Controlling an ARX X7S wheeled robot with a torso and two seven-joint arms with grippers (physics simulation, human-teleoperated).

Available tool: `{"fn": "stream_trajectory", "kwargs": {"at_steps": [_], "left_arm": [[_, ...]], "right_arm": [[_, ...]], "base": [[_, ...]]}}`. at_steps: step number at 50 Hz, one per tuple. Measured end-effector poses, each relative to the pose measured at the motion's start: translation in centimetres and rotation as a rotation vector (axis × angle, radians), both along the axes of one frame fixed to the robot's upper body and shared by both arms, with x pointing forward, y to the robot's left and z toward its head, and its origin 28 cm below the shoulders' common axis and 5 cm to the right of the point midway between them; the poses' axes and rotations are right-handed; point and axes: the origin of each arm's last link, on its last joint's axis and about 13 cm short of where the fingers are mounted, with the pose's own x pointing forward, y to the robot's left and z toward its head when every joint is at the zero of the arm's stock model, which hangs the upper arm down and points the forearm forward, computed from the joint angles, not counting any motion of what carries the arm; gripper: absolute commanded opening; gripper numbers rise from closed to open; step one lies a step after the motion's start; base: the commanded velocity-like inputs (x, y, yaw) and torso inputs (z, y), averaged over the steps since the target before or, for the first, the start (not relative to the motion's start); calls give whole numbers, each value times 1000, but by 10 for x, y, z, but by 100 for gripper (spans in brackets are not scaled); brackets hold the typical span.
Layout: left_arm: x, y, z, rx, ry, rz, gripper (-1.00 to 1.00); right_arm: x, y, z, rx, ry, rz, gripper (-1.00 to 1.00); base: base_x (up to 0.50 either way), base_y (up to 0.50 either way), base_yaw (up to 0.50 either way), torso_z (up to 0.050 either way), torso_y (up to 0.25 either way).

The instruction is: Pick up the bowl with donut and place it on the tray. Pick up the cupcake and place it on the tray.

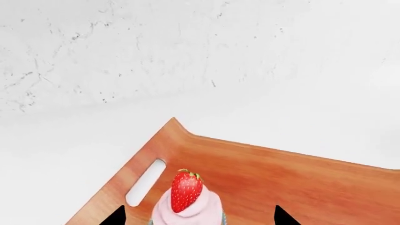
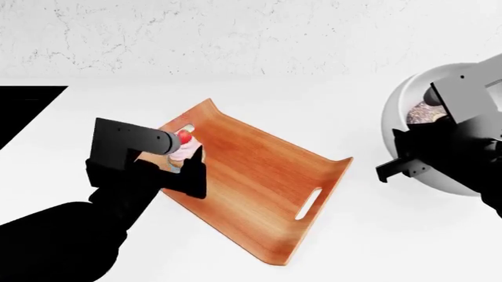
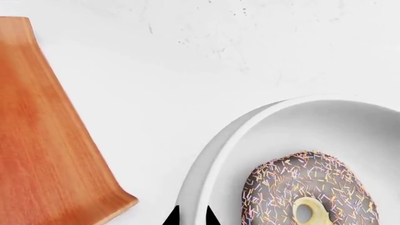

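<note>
A white tabletop [image 2: 259,258] carries the wooden tray [image 2: 259,176] and the bowl [image 2: 400,111], apart.

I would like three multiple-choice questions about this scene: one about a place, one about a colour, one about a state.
1. Where is the cupcake?
A. inside the bowl
B. over the tray, near one handle slot
C. on the white table, far from the tray

2. What colour is the tray?
A. orange-brown
B. blue
C. black

3. Where is the bowl with the donut?
A. already on the tray
B. upside down on the tray
C. beside the tray, not yet on it

Answers:
1. B: the left wrist view shows it above the wood, next to the slot, between the left gripper's fingertips.
2. A: every view shows orange-brown wood.
3. C: the head view shows white table between bowl and tray.
</note>
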Motion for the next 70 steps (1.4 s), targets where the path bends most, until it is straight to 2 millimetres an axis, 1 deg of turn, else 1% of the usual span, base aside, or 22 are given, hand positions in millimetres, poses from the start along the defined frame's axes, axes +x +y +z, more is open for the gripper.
{"fn": "stream_trajectory", "kwargs": {"at_steps": [9, 18, 30, 38, 45, 57, 70], "left_arm": [[-22, 3, 6, -22, -76, 34, 100], [-43, 11, 9, -24, -136, 93, 100], [-66, 22, 7, -24, -193, 149, 100], [-80, 25, 6, -29, -226, 165, 100], [-86, 26, 5, -30, -250, 167, 100], [-91, 28, 1, -40, -268, 165, 100], [-92, 28, -2, -43, -268, 169, 100]], "right_arm": [[-1, 5, 7, -1, -14, 29, -100], [-3, 16, 19, -13, -34, 86, -100], [-5, 38, 34, -51, -41, 186, -100], [-5, 55, 38, -77, -32, 280, -100], [-6, 68, 39, -93, -21, 360, -100], [-8, 86, 40, -98, -3, 469, -100], [0, 102, 31, -60, 29, 568, -100]], "base": [[0, 0, 0, 0, 0], [0, 0, 0, 0, 0], [0, 0, 0, 0, 1], [0, 0, 0, 0, 0], [0, 0, 0, 0, 1], [0, 0, 0, 0, 0], [0, 0, 0, 0, 1]]}}
